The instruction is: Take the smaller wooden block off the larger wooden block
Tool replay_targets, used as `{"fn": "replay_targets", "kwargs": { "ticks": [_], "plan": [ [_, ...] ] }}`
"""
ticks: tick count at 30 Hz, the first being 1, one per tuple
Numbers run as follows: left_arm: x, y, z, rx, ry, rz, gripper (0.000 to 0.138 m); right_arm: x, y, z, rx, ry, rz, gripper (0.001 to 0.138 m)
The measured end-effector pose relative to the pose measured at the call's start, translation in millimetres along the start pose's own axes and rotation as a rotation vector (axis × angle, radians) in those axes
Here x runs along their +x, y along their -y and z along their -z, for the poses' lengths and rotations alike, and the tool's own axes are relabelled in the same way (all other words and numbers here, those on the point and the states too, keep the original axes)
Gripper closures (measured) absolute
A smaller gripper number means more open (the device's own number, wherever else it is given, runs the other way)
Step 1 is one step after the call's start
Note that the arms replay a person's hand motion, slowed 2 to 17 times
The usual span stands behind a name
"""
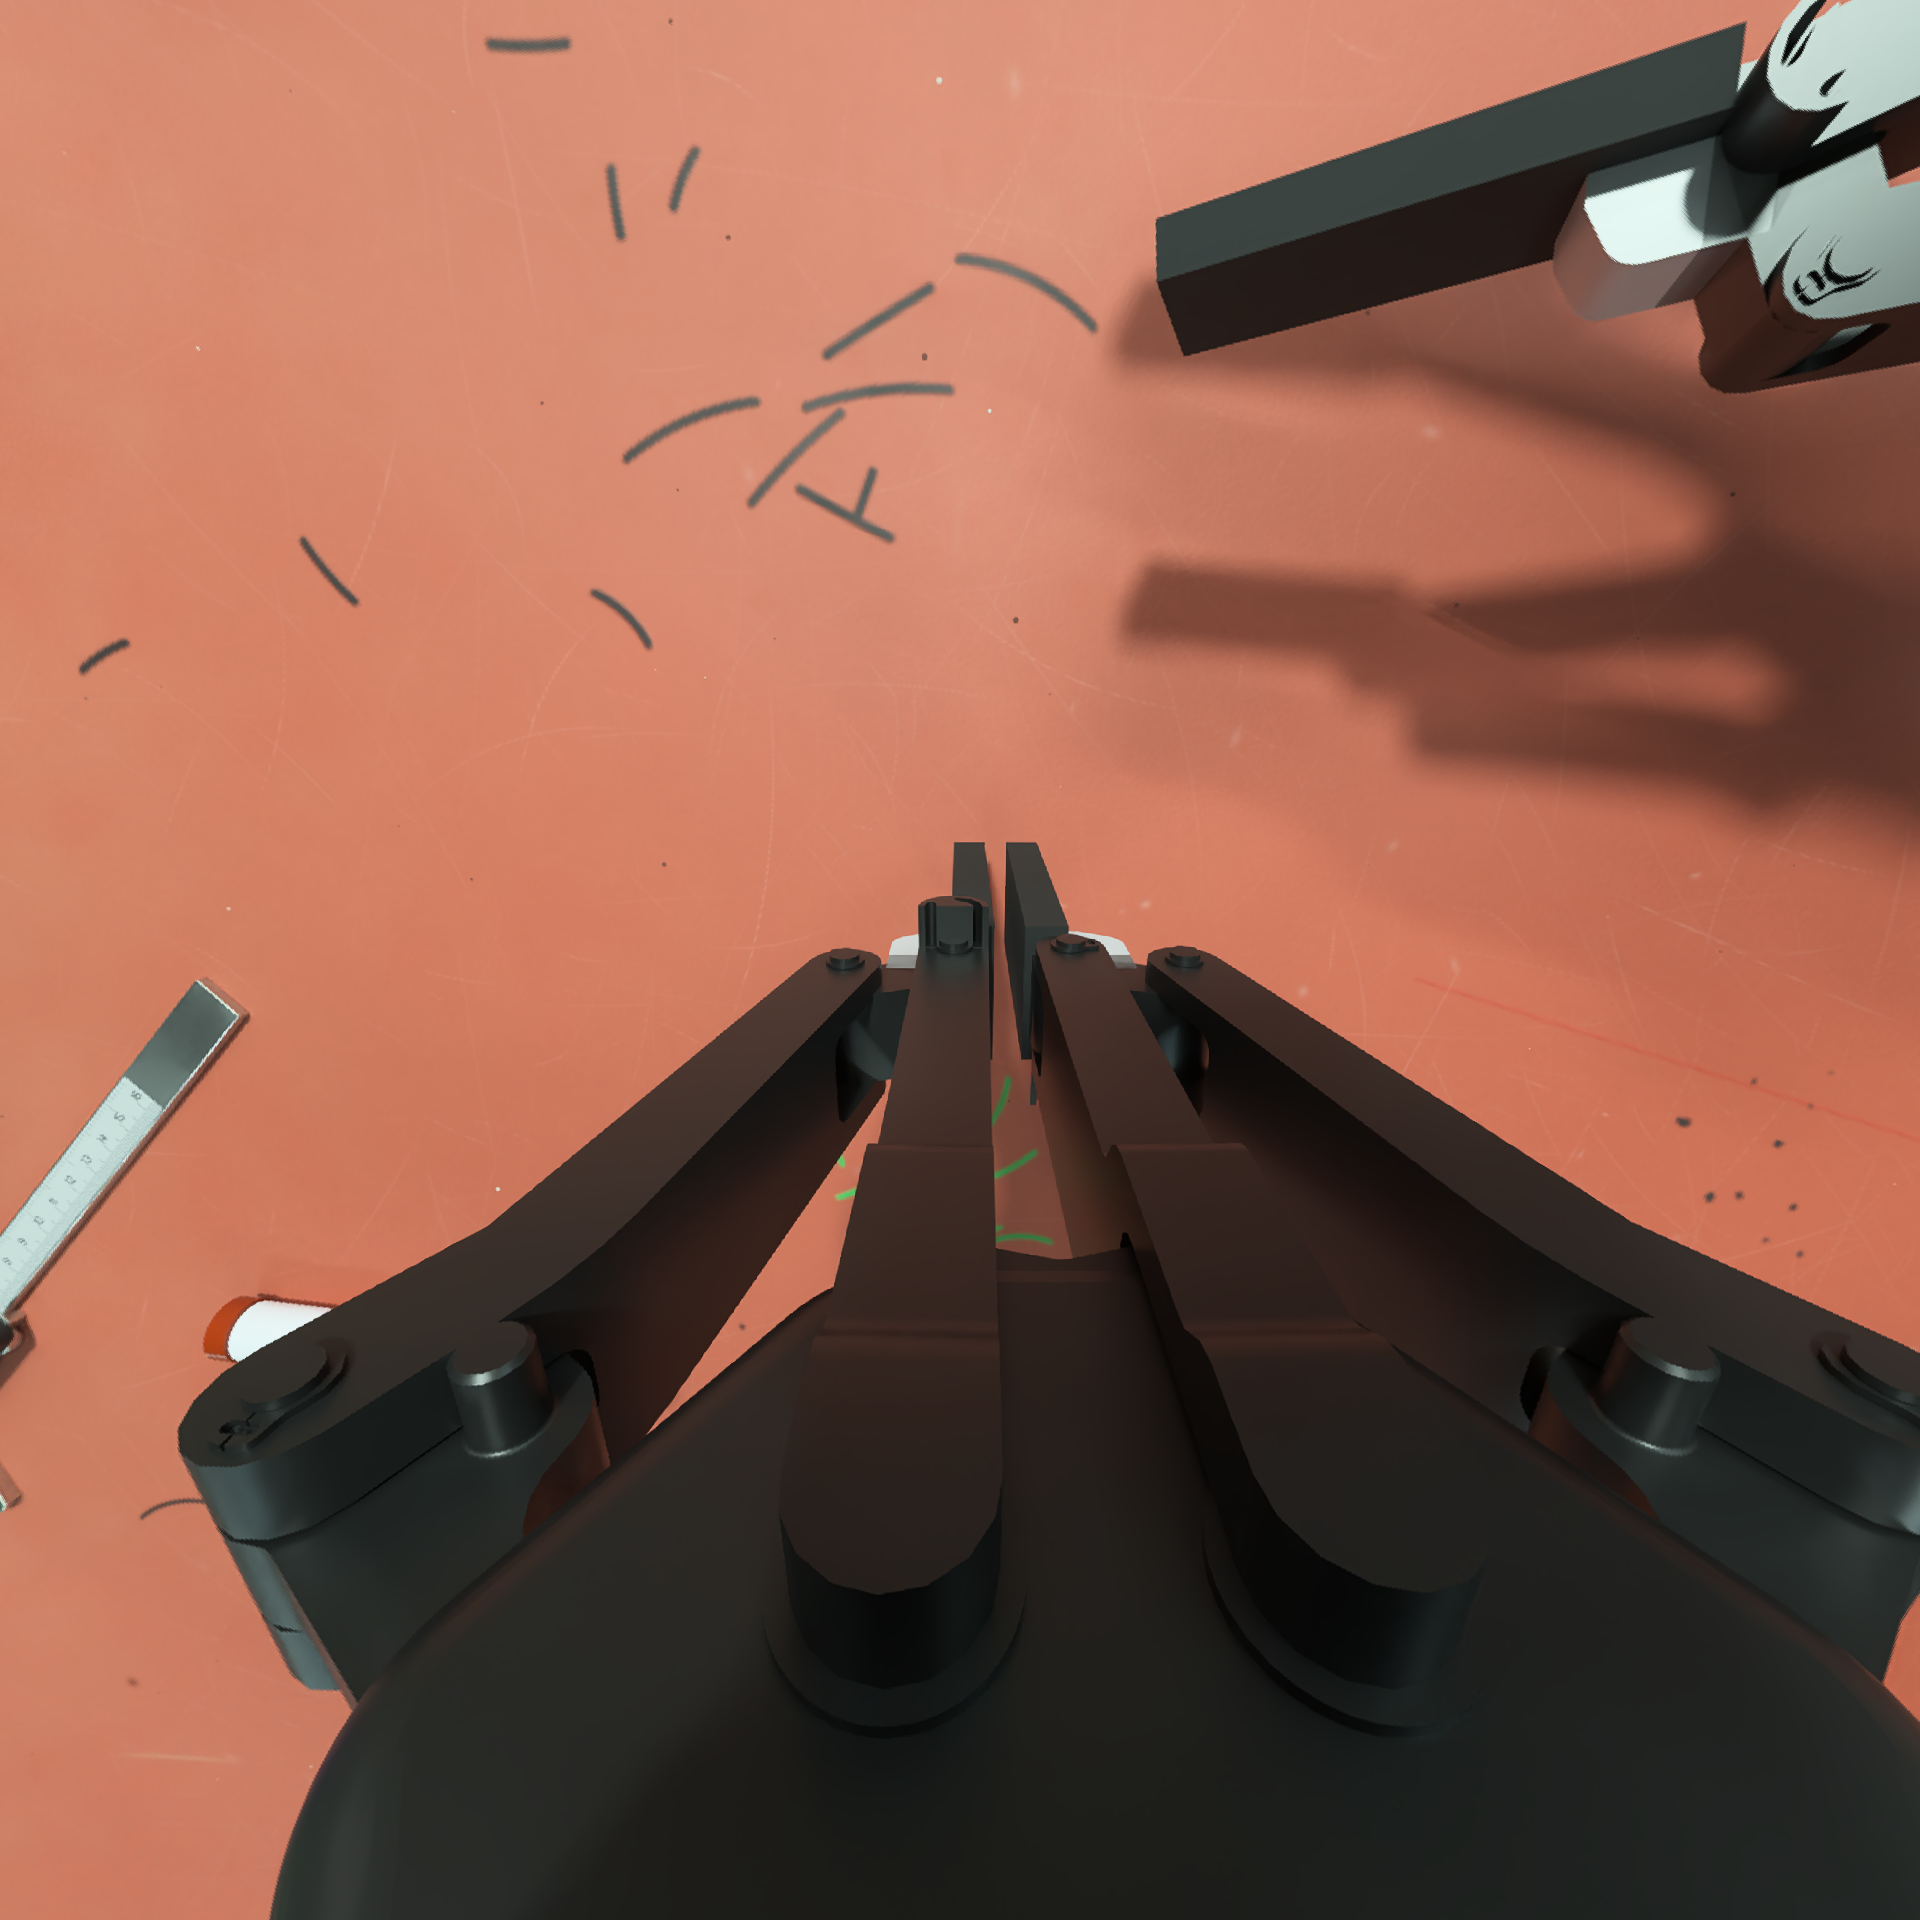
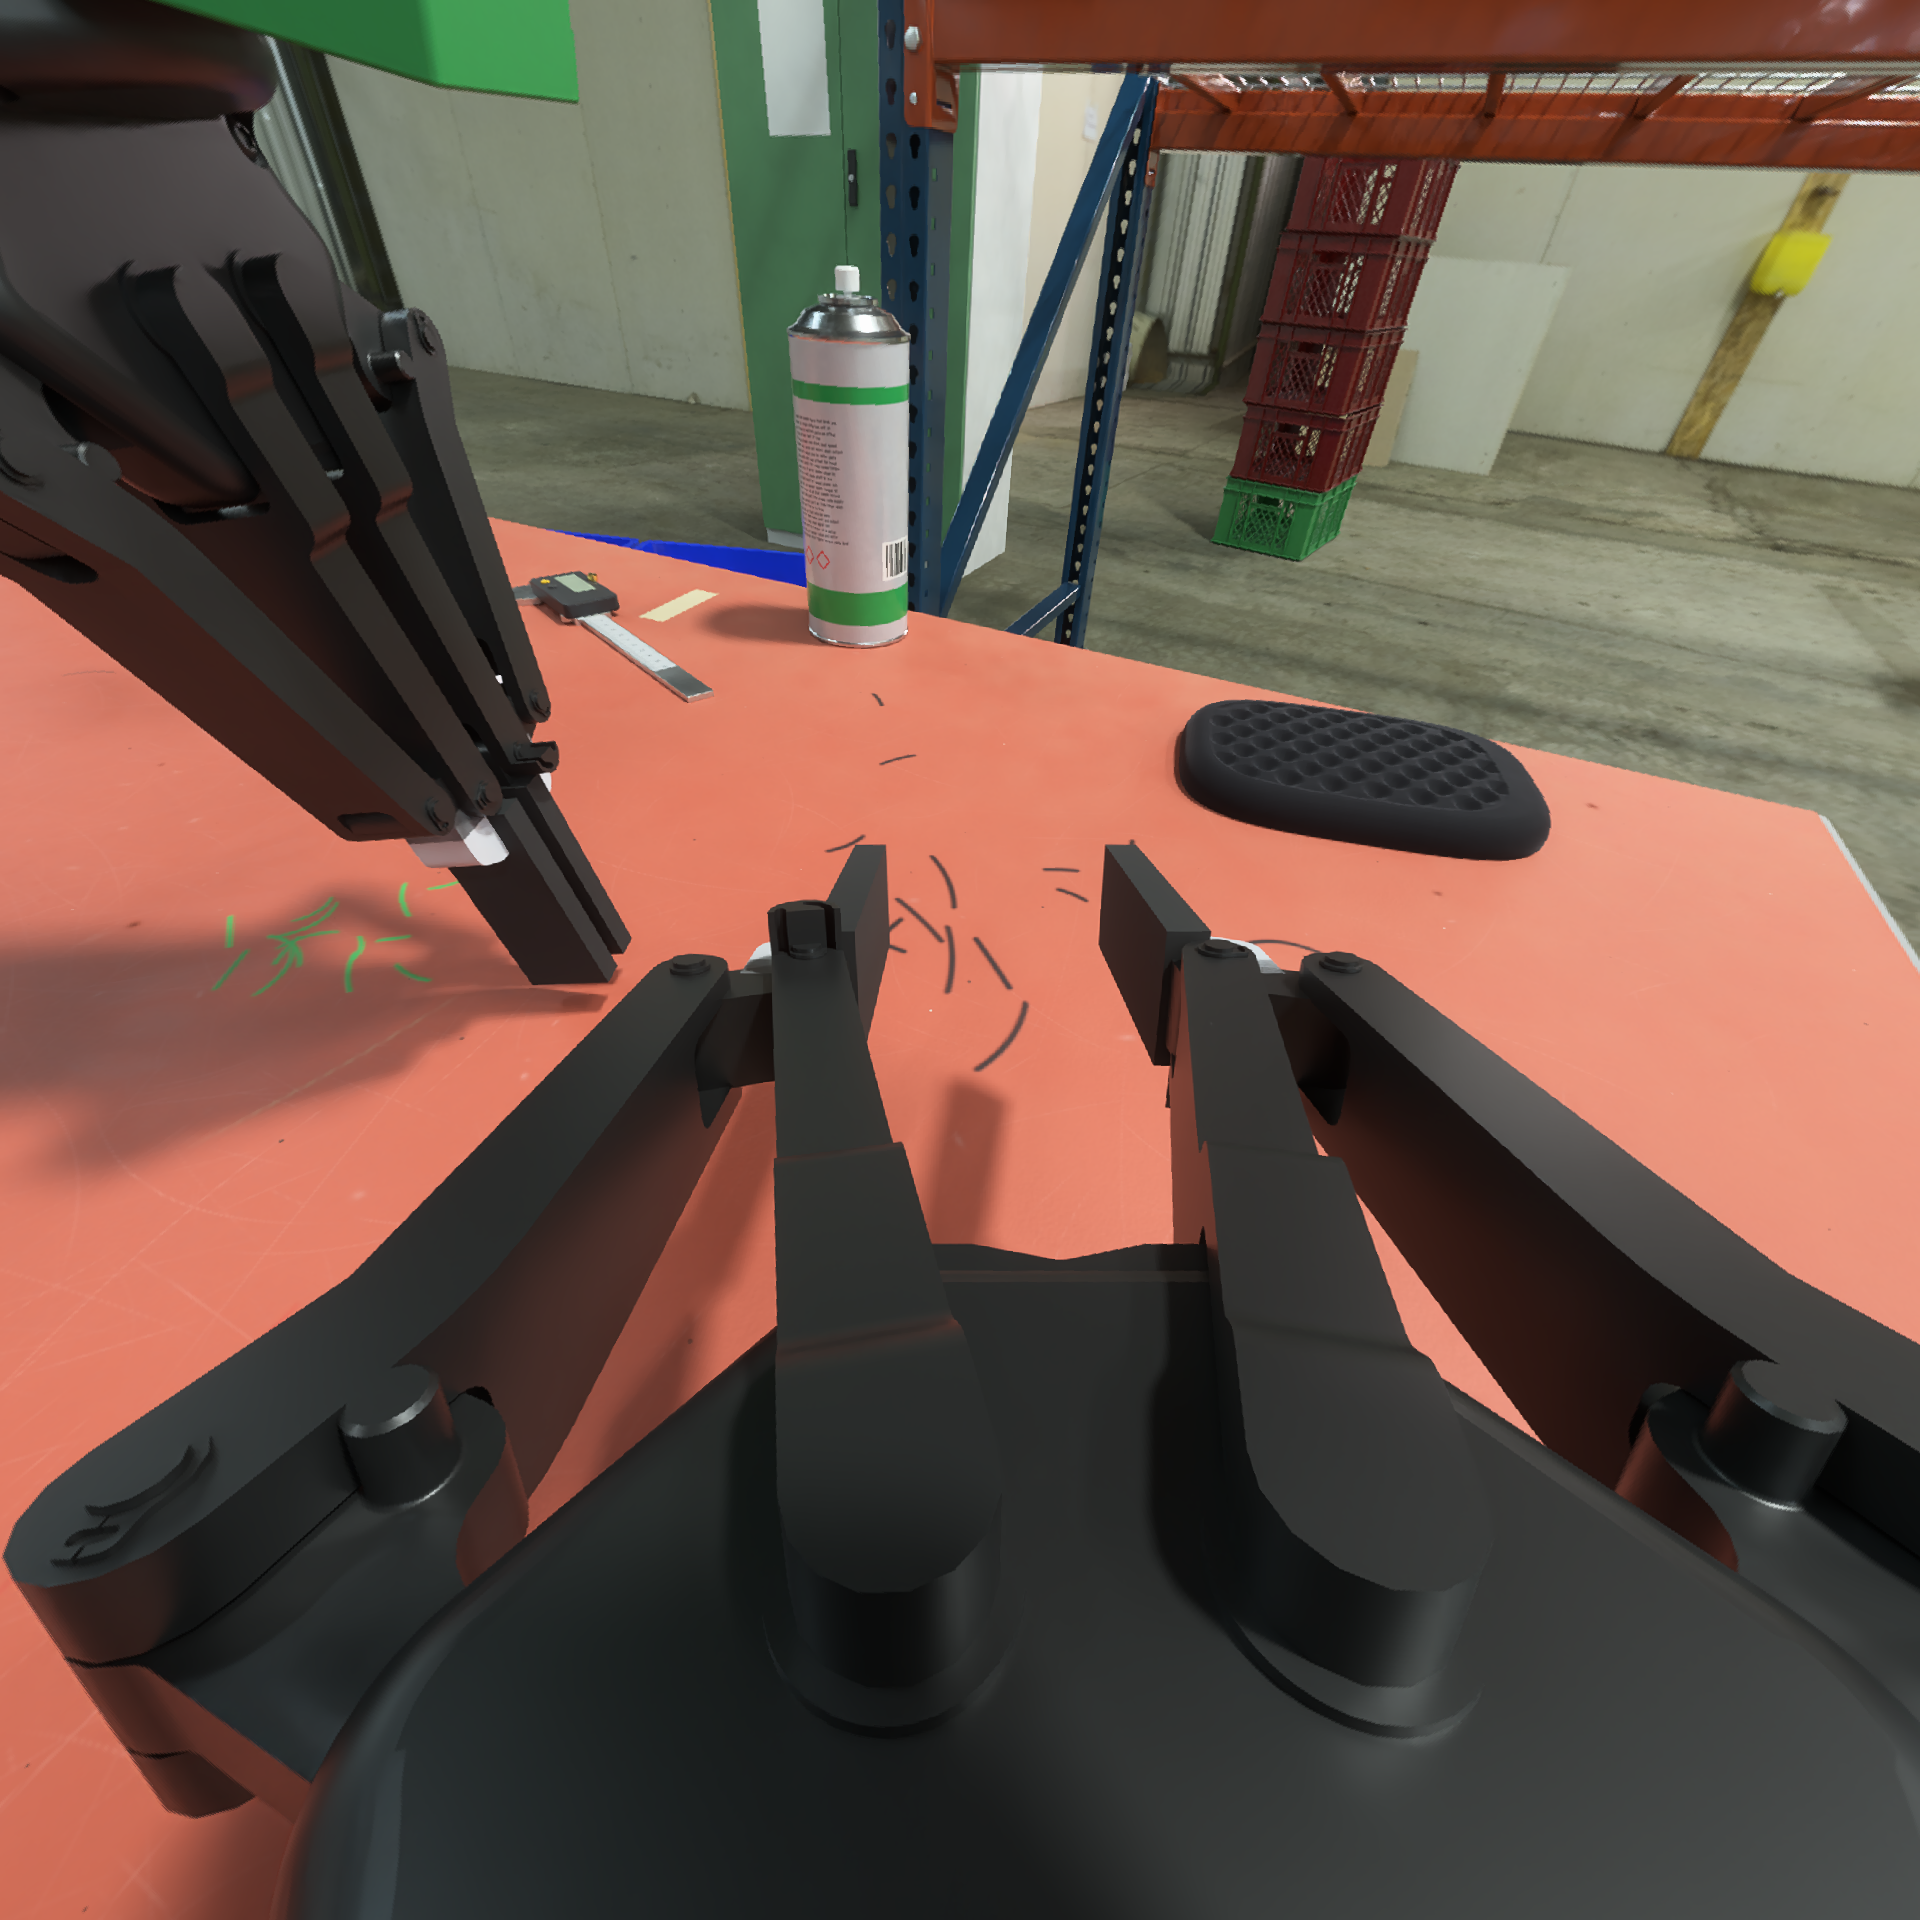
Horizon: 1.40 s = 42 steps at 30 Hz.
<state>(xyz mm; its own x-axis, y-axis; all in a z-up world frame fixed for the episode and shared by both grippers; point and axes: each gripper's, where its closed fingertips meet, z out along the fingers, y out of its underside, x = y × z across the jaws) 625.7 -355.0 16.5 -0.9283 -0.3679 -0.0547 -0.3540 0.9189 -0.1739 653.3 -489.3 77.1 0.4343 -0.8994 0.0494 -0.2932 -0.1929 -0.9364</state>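
No wooden block shows in either view. My left gripper (image 1: 995, 868) is shut with nothing between its fingers and points down close over the salmon table top (image 1: 520, 831). It also shows in the right wrist view (image 2: 566, 940), tips near the table beside green scribble marks. My right gripper (image 2: 992, 883) is open and empty, low over black scribble marks on the table. One of its fingers (image 1: 1444, 197) shows at the top right of the left wrist view.
A spray can (image 2: 852, 468) stands at the table's far edge. A digital caliper (image 2: 613, 623) lies near it and also shows in the left wrist view (image 1: 114, 1132). A black honeycomb pad (image 2: 1361, 774) lies far right. A white and orange cylinder (image 1: 260, 1325) lies at the left.
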Motion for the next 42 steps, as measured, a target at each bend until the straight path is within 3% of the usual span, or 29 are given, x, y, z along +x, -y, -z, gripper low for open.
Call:
{"fn": "replay_targets", "kwargs": {
  "ticks": [13, 26, 35, 42],
  "plan": [
    [-0.1, -2.3, 0.8, -0.022, 0.002, 0.008, 0.126, -0.4, 0.3, 0.4, 0.002, 0.004, -0.005, 0.084],
    [1.4, -1.0, 5.1, 0.013, -0.007, 0.049, 0.106, -0.9, 0.0, 0.4, 0.002, 0.008, -0.005, 0.084],
    [1.0, 0.6, 21.6, 0.082, 0.021, 0.091, 0.095, -0.8, -0.5, 0.0, -0.001, 0.009, -0.007, 0.084],
    [-5.3, 1.4, 50.1, 0.195, 0.082, 0.144, 0.093, -0.9, -0.8, -0.1, -0.003, 0.011, -0.008, 0.085]
  ]
}}
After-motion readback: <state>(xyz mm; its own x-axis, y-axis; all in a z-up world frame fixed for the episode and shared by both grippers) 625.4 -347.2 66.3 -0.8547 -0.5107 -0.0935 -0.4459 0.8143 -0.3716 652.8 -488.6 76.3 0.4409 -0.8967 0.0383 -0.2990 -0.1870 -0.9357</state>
